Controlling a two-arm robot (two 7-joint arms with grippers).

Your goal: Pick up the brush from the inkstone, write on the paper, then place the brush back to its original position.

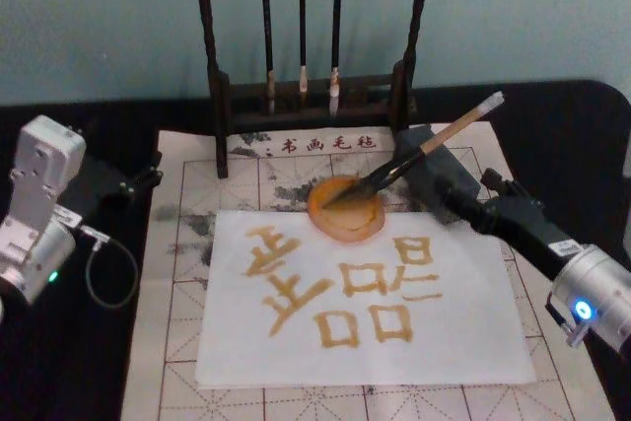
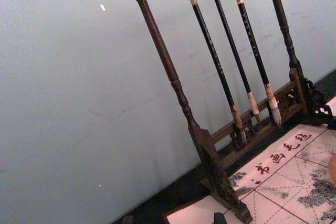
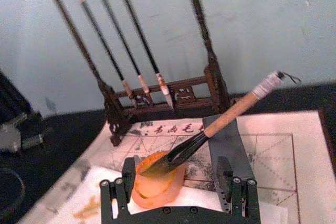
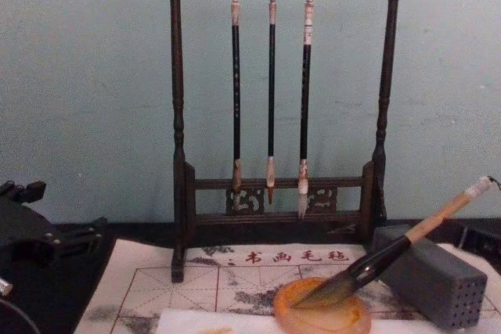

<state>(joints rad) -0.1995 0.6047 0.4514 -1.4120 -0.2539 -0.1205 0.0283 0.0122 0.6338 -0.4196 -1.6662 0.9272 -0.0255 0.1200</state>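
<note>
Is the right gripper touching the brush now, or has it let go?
Apart. In the right wrist view the right gripper is open, its fingers flanking the inkstone, while the brush lies beyond them, tip in the dish.

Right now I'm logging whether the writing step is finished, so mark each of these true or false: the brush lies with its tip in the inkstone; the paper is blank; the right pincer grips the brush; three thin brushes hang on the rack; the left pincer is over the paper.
1. The brush has its tip in the inkstone: true.
2. The paper is blank: false, it bears amber characters.
3. The right pincer grips the brush: false, it is open, the brush free.
4. Three thin brushes hang on the rack: true.
5. The left pincer is over the paper: false, it is beside the mat.
</note>
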